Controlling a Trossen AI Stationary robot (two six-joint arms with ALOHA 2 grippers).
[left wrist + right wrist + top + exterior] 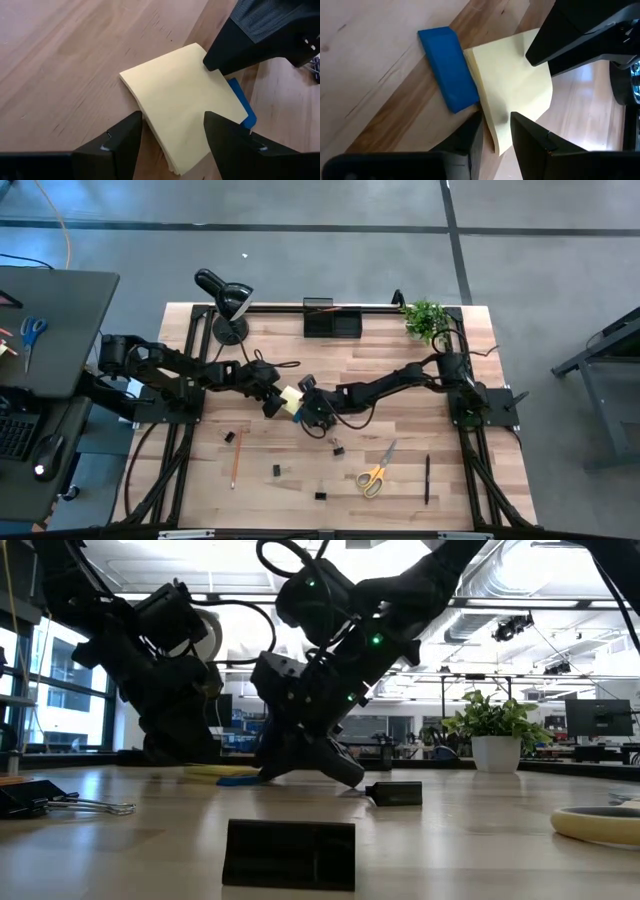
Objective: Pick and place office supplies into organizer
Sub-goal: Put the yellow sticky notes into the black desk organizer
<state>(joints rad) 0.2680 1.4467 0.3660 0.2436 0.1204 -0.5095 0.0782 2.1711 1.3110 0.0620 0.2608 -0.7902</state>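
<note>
Wooden table (300,480) fills the middle of the high view, on a grey floor. At its top edge, a little right of the lamp (222,292), stands the black organizer (332,320), well apart from the work.

Both arms meet near the centre of the frame. The left gripper (272,402) comes from the left and the right gripper (305,409) from the right, and between them lies the yellow sticky-note pad (290,397). In the left wrist view the pad (185,105) lies flat on the wood, and the left fingers (120,142) are spread, one on each side of its near corner, not yet pinching. In the right wrist view the right gripper (496,131) has its fingers close together over one edge of the pad (512,90); I judge that they pinch or lift some top sheets, because the paper bends there.

The small blue eraser (449,67) touches the pad along one side.

The pad is light but soft: single sheets bend and peel, so it is better to hold the whole stack across its thickness, near the glued edge. The eraser is stiff, a little rubbery, and easy to take across its narrow sides.

Lower in the high view lie yellow-handled scissors (374,475), a pen (427,478), a pencil (236,460) and binder clips (337,448).
</note>
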